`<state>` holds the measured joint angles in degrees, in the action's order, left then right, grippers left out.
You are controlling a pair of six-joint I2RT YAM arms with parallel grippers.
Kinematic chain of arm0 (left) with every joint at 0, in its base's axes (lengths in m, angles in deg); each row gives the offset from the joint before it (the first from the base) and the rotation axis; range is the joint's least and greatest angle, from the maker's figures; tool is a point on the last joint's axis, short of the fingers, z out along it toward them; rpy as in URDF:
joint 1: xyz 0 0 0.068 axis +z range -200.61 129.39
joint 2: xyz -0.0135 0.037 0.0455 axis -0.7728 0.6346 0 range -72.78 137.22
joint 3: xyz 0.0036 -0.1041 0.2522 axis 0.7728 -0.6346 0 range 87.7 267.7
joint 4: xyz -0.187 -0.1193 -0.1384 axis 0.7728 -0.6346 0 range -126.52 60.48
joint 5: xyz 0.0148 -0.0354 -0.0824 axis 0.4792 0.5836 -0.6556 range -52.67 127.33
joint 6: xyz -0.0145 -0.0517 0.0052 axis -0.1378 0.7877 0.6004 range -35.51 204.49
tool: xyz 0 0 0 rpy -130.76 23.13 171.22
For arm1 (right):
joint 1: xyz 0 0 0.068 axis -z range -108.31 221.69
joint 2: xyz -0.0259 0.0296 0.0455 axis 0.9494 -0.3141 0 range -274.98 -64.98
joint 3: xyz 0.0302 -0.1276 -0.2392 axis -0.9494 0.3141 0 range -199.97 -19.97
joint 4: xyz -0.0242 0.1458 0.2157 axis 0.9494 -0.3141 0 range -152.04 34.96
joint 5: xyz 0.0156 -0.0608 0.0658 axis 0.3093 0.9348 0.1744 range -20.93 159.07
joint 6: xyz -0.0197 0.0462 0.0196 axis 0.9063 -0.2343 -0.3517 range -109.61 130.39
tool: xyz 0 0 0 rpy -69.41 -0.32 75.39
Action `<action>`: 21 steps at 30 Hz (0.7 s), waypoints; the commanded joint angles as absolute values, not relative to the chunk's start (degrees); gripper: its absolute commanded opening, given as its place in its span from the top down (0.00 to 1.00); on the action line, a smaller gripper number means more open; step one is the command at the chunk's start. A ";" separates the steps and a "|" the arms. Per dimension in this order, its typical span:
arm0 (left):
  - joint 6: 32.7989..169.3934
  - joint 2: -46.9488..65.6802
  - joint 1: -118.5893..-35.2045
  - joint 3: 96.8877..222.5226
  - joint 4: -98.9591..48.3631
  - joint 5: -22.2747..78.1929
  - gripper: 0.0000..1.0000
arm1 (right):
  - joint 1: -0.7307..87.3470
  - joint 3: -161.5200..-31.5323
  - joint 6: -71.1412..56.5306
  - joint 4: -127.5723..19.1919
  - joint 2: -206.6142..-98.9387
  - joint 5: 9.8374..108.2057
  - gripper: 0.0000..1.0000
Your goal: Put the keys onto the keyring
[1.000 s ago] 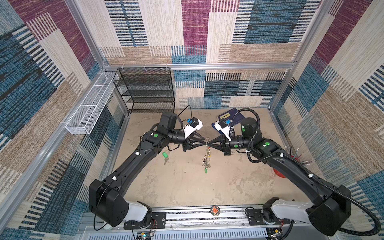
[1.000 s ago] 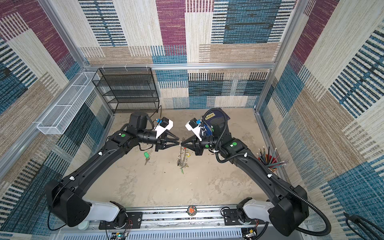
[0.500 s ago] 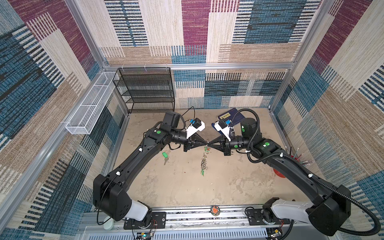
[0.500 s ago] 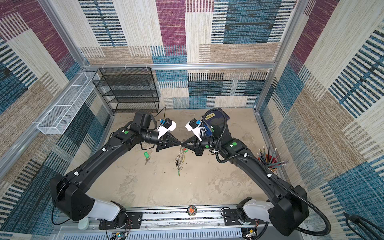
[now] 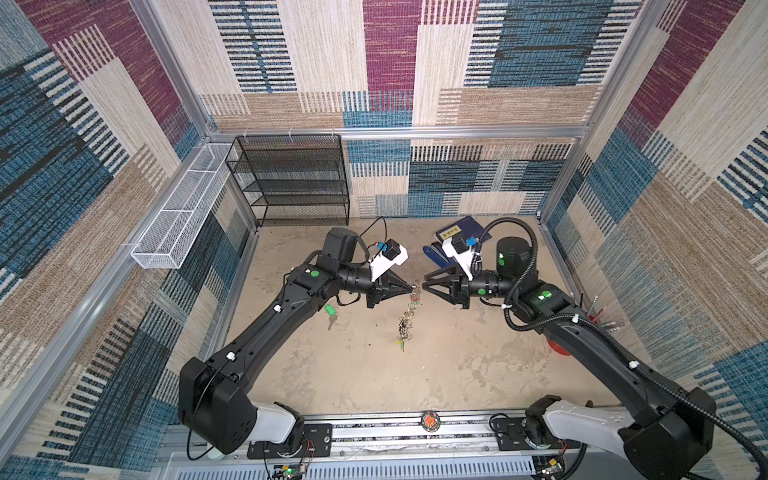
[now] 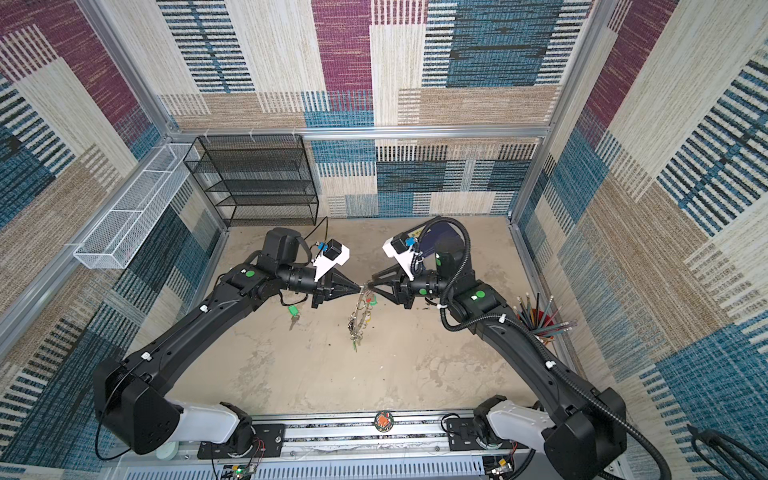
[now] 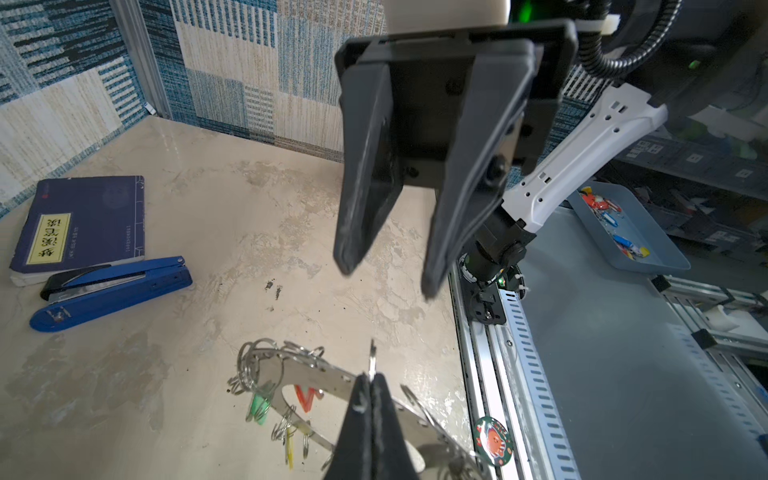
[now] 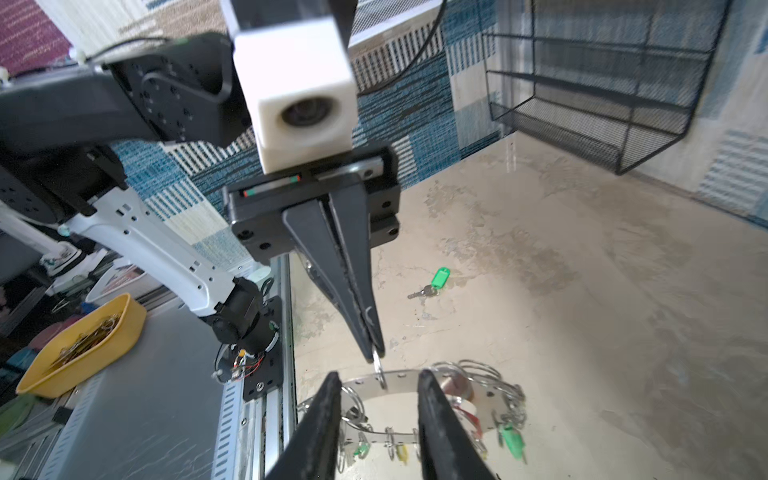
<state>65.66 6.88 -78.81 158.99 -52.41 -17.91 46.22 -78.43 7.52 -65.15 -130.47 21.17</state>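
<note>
R tool (image 7: 388, 279) has opened partway, clear of keyring (image 7: 316, 380); L tool (image 8: 374, 355) pinched shut on 1 split ring (image 8: 379, 370).

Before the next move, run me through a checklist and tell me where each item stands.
1. Left gripper shut on a split ring of the keyring: ok.
2. Keyring hanging from that grip: ok.
3. Right gripper open, not gripping the keyring: ok.
4. Green key lying free on the table: ok.
5. Second key located: cannot tell; no other loose key is in view.
</note>
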 commanded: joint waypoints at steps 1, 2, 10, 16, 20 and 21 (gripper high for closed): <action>73.32 4.76 -78.67 156.44 -41.80 -18.36 1.00 | 48.04 -76.73 3.23 -59.53 -128.90 22.20 0.66; 74.96 4.08 -78.73 155.41 -39.44 -18.58 1.00 | 48.14 -76.46 2.94 -59.43 -128.92 22.29 0.66; 90.34 0.46 -78.73 146.98 -17.18 -19.77 1.00 | 48.10 -73.38 -0.97 -54.87 -130.42 16.98 0.71; 101.89 0.11 -78.90 142.63 -0.90 -20.07 1.00 | 47.06 -73.38 -1.45 -52.89 -132.56 14.82 0.73; 105.67 0.92 -79.25 141.44 4.19 -21.49 1.00 | 46.48 -73.80 -1.47 -51.78 -133.61 14.43 0.73; 106.31 1.14 -79.42 141.18 5.02 -21.64 1.00 | 46.51 -73.76 -1.53 -51.39 -133.69 14.43 0.73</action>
